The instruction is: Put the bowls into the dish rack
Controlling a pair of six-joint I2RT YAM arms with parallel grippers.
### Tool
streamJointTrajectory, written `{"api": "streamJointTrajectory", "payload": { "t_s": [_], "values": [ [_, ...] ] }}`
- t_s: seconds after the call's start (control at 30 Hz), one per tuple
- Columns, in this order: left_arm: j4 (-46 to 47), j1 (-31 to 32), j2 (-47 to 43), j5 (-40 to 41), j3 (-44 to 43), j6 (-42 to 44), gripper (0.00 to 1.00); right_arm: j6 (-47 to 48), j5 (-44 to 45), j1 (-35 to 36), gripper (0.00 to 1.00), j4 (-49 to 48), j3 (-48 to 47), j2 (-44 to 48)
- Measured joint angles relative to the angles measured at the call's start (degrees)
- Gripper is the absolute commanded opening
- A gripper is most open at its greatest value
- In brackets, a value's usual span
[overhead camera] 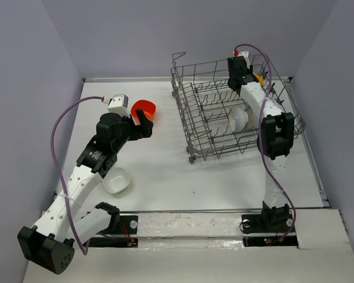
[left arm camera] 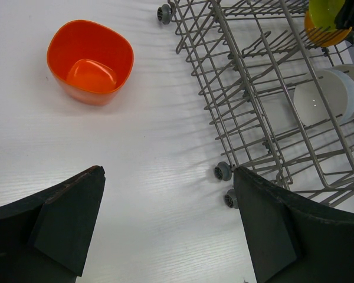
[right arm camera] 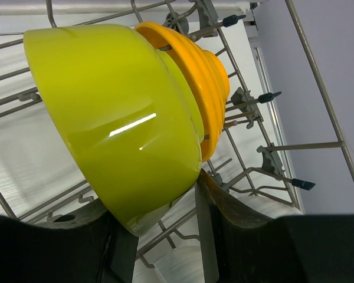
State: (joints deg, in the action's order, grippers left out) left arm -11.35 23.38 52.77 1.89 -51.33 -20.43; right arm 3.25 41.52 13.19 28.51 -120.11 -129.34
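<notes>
The left end effector (left arm camera: pixel 167 177) hangs wide open above the white counter (overhead camera: pixel 159 171), holding nothing, its two dark fingers spread well apart. Ahead of it and to its left, a red-orange bowl (left arm camera: pixel 90 62) sits upright on the counter, mouth up, not touched by either finger. The overhead view puts this bowl just beside the end effector and to the left of the rack (overhead camera: pixel 194 138). A white bowl (overhead camera: pixel 116 180) also sits on the counter, close against the left arm's forearm.

The right arm reaches into the rack's far right corner. There the right end effector (right arm camera: pixel 165 224) is partly open around the lower rim of a lime bowl (right arm camera: pixel 118 118), which is tipped on its side. The bowl's base faces an orange-yellow bowl (right arm camera: pixel 200 76) and nests against it. That one also stands on edge among the wires, at the rack's far wall.

Near the rack's middle, white bowls (left arm camera: pixel 324 97) stand on edge between the prongs. The left wrist view shows the small grey wheels of the rack resting on the counter.
</notes>
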Motion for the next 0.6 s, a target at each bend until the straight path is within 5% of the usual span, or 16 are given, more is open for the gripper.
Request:
{"api": "streamJointTrajectory", "payload": {
  "t_s": [0.3, 0.6],
  "values": [
    [0.0, -0.2, 0.0, -0.2, 0.0, 0.0, 0.99, 0.6, 0.0, 0.0, 0.41, -0.2, 0.0, 0.0],
    [0.0, -0.2, 0.0, -0.3, 0.0, 0.0, 0.99, 1.4, -0.6, 0.4, 0.53, -0.2, 0.1, 0.0]
  ]
}}
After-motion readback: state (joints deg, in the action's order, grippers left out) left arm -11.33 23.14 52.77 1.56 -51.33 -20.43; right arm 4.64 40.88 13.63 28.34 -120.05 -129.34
